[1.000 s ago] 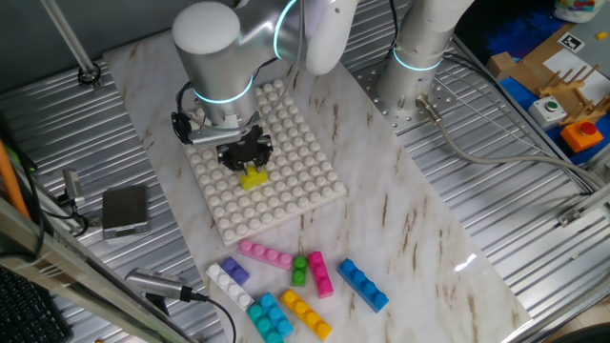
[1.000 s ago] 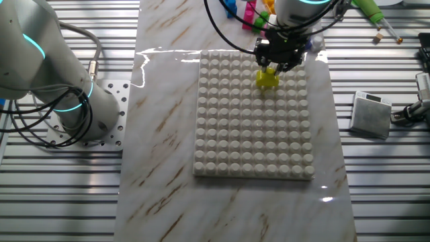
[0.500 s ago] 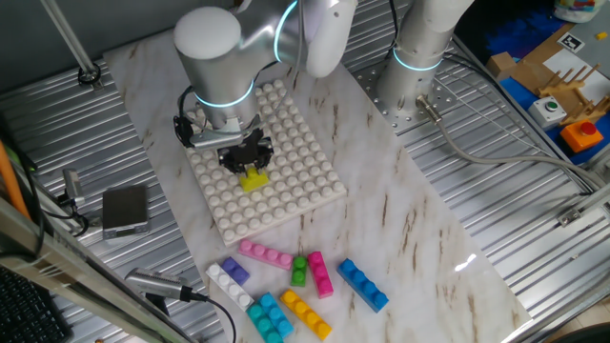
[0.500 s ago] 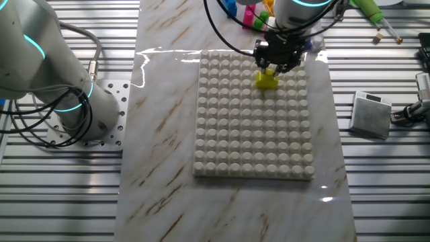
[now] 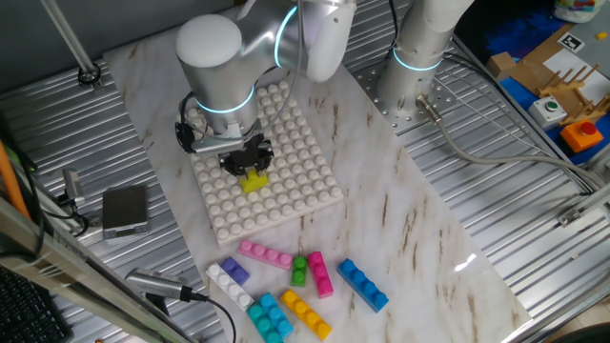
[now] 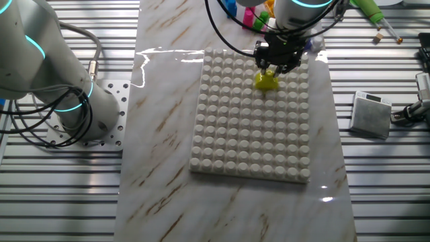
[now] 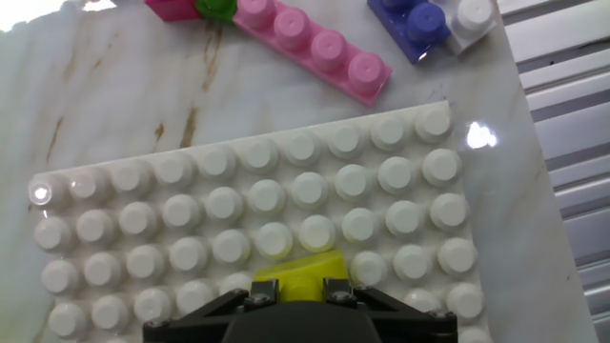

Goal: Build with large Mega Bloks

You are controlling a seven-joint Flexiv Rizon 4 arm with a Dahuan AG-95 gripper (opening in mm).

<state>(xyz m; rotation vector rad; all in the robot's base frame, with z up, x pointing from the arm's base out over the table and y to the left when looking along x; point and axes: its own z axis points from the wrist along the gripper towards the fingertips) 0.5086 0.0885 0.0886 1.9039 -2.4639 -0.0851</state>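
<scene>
A short yellow brick (image 5: pixel 254 179) sits on the white studded baseplate (image 5: pixel 291 143) near its left side. My gripper (image 5: pixel 246 160) stands over the brick and is shut on it. The other fixed view shows the brick (image 6: pixel 267 81) under the gripper (image 6: pixel 275 62) near the far edge of the baseplate (image 6: pixel 248 134). In the hand view the brick (image 7: pixel 297 272) lies between my gripper's (image 7: pixel 295 293) jaws, on the baseplate (image 7: pixel 191 210). Loose bricks lie in front: pink (image 5: pixel 265 254), green (image 5: pixel 299 271), magenta (image 5: pixel 321 274), blue (image 5: pixel 362 284), yellow (image 5: pixel 306 313), cyan (image 5: pixel 270 317), purple-and-white (image 5: pixel 229 276).
A grey box (image 5: pixel 125 210) lies left of the marble board on the ribbed metal top. A second arm's base (image 5: pixel 419 57) stands behind the baseplate. A cabled tool (image 5: pixel 162 286) lies at the front left. Boxes and parts (image 5: pixel 553 76) sit at the far right.
The baseplate has shifted and turned slightly on the marble while my gripper stays on the yellow brick. The arm has moved a little with it.
</scene>
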